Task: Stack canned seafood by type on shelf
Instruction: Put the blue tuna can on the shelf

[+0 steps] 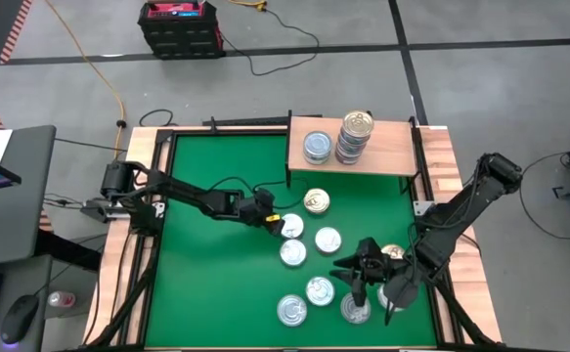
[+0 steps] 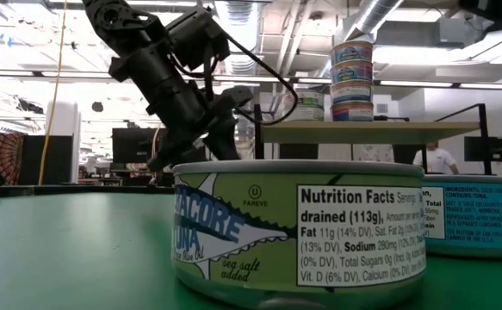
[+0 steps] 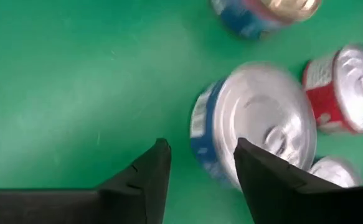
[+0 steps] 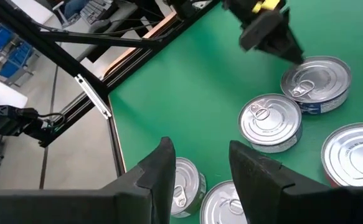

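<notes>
A green-topped table carries a scatter of flat round seafood tins. At its far edge stands a small light-wood shelf on thin black legs (image 1: 387, 152), holding a tall stack of tins (image 1: 355, 137) and one silver-lidded tin (image 1: 317, 147) beside it.

The left gripper (image 1: 272, 221) reaches toward the middle of the table. Its two dark fingers (image 3: 145, 180) stand partly apart and grip nothing. Just ahead of them, slightly off toward one finger, sits a silver-lidded tin with a blue side label (image 3: 256, 121). A red-labelled tin (image 3: 346, 87) and a gold-lidded tin (image 3: 265, 12) lie just beyond it.

The right gripper (image 1: 368, 277) hovers over the near cluster of tins, its fingers (image 4: 159, 168) also partly apart and empty. Silver-lidded tins (image 4: 270, 121) lie ahead of it and close beneath it.

The likely risks: the blue-labelled tin is not centred between the left fingers, so closing may clip its rim and push it into the red-labelled tin. The tins are shallow, so a high grasp may slip off. The tall stack on the shelf looks easy to topple if a placed tin lands off-centre. The two grippers work near each other and could collide over the shared cluster.
</notes>
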{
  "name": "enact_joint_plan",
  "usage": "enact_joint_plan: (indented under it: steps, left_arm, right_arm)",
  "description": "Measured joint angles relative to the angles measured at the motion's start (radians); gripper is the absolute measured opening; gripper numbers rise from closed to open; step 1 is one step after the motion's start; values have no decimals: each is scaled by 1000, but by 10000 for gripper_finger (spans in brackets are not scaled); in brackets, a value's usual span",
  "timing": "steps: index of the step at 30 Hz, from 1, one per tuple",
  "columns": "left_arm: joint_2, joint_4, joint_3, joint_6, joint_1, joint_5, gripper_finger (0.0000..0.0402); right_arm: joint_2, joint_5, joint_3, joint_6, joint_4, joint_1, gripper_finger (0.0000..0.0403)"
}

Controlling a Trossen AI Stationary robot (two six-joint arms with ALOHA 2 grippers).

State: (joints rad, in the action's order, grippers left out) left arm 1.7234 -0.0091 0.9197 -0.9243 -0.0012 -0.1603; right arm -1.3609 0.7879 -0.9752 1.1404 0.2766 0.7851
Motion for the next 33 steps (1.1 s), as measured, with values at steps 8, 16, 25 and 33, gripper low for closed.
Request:
enact_joint_plan:
  steps: [8,16,25,33]
  left_arm:
    - [42,28,3,-20,-28,6,110]
    - [36,1,4,-21,-15,42,6]
    - [15,-35,2,6,19,102,1]
    - [-85,-64,-4,149,21,14,0]
  right_arm:
    - [0,-4,0,-16,-17,-3,175]
    - [0,-15,0,-15,-28,0,175]
    - [0,-30,0,-15,-26,0,175]
    - [0,-30,0,-15,13,-9,175]
